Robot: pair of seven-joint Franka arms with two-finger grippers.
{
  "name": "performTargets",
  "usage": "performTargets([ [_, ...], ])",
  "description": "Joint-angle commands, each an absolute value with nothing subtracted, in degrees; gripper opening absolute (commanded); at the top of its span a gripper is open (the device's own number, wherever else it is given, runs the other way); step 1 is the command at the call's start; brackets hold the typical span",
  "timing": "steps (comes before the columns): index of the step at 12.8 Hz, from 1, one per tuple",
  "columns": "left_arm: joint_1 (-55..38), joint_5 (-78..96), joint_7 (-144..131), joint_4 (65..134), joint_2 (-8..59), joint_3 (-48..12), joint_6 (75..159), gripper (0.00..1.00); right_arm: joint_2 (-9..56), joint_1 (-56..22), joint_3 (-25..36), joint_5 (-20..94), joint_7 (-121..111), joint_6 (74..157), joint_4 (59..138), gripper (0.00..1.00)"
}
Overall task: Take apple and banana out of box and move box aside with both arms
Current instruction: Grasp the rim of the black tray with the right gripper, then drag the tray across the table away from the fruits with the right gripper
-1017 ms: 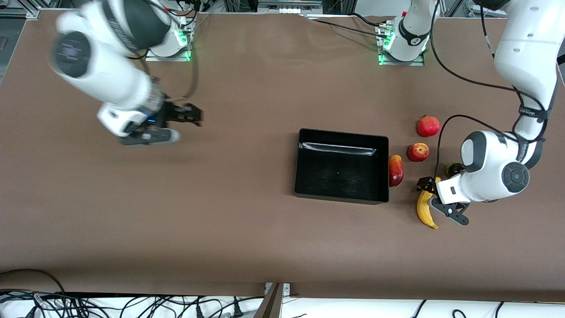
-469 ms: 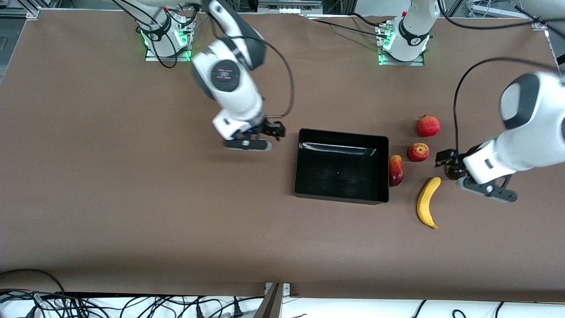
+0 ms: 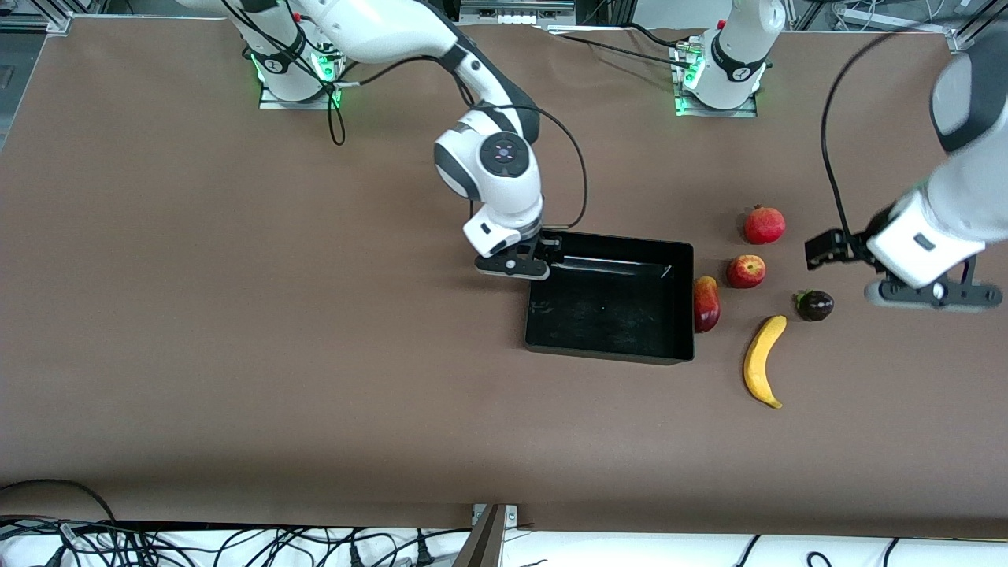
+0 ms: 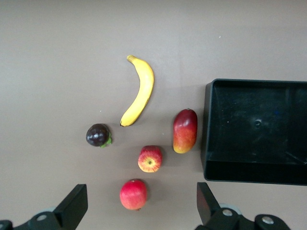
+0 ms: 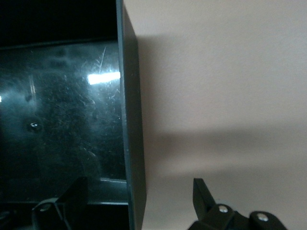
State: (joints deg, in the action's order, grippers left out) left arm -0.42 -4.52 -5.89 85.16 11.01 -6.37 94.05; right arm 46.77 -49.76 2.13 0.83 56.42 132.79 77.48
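The black box (image 3: 610,356) lies mid-table. My right gripper (image 3: 543,252) is down at its corner toward the right arm's end, on the side farther from the front camera. In the right wrist view that gripper (image 5: 140,196) is open, one finger inside the box and one outside, straddling the box wall (image 5: 132,120) with gaps. The banana (image 3: 762,362) and the apple (image 3: 746,271) lie on the table beside the box, toward the left arm's end. My left gripper (image 3: 827,250) hangs open over the table by the fruits. In its wrist view the apple (image 4: 150,158) and banana (image 4: 140,91) lie untouched.
A red pomegranate (image 3: 764,225) lies farther from the front camera than the apple, and shows under the left gripper (image 4: 139,211). A red-and-yellow mango-like fruit (image 3: 706,303) lies against the box wall. A dark purple fruit (image 3: 814,305) sits beside the banana.
The right arm swept from its end of the table to the box corner and lowered its jaws over the wall. The left gripper lifted off the banana area and moved toward its own end.
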Motion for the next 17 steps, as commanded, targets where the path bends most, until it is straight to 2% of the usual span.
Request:
performTargets([
  [1, -2.0, -3.7, -7.9, 99.4, 0.3, -4.0, 103.9, 1.00, 49.3, -50.6, 3.5, -0.1, 57.2, 133.2, 74.8, 0.61],
  [2, -1.2, -3.6, -7.1, 100.0, 0.1, -4.2, 104.9, 1.00, 49.3, -50.6, 3.4, -0.5, 56.9, 133.2, 75.0, 0.33],
  [3, -0.8, -3.8, -6.8, 98.9, 0.3, -4.5, 102.5, 1.00, 49.3, -50.5, 3.4, -1.0, 55.7, 133.1, 75.0, 0.10],
  [4, -1.0, -3.9, -5.9, 96.4, 1.0, -4.7, 100.0, 1.00, 49.2, -50.5, 3.4, -1.1, 55.7, 133.0, 75.0, 0.00],
  [7, -0.8, -3.3, -5.7, 95.6, 1.5, -4.7, 98.7, 1.00, 48.6, -50.3, 3.5, -1.2, 54.4, 132.5, 75.0, 0.00],
  [9, -0.8, -1.6, -5.9, 95.5, 1.5, -4.4, 97.7, 1.00, 46.7, -49.4, 3.7, -1.0, 51.6, 128.5, 74.9, 0.00],
  [13, 0.1, 0.7, -5.3, 95.3, 1.7, -4.7, 97.3, 1.00, 39.3, -42.0, 3.4, 0.3, 38.2, 116.9, 74.8, 0.00],
  [17, -0.3, 0.7, -6.1, 95.0, 1.7, -4.7, 97.3, 1.00, 34.5, -33.3, 3.6, 3.2, 22.8, 109.9, 75.2, 0.00],
])
